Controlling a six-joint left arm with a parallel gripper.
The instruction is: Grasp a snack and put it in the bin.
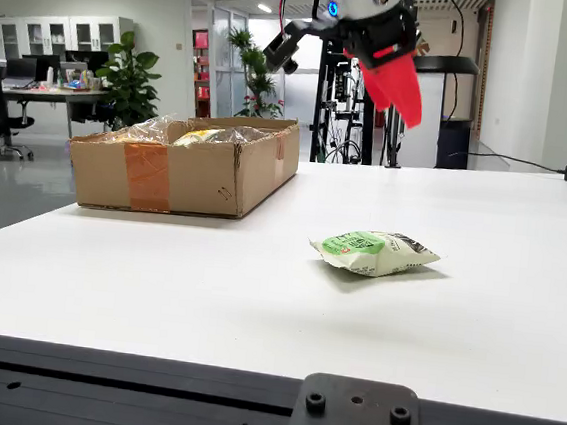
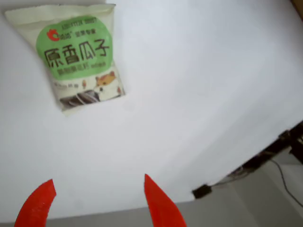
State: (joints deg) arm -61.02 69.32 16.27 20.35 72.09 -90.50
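In the view from the side, the end effector hangs at the top of the frame, high above the white tabletop, its red fingers spread apart and empty. The green-and-white snack packet lies flat at the frame's centre; in the view that rides on the end effector it sits upper left. A cardboard box holding wrapped items stands left of centre, well apart from the packet.

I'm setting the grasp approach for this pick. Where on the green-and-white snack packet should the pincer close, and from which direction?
Judging by its pose, come straight down from above: the snack packet lies flat on the white table with nothing beside it. Close across its narrower width, on the puffy middle rather than the thin sealed ends. The pincer hangs open above, off to one side.
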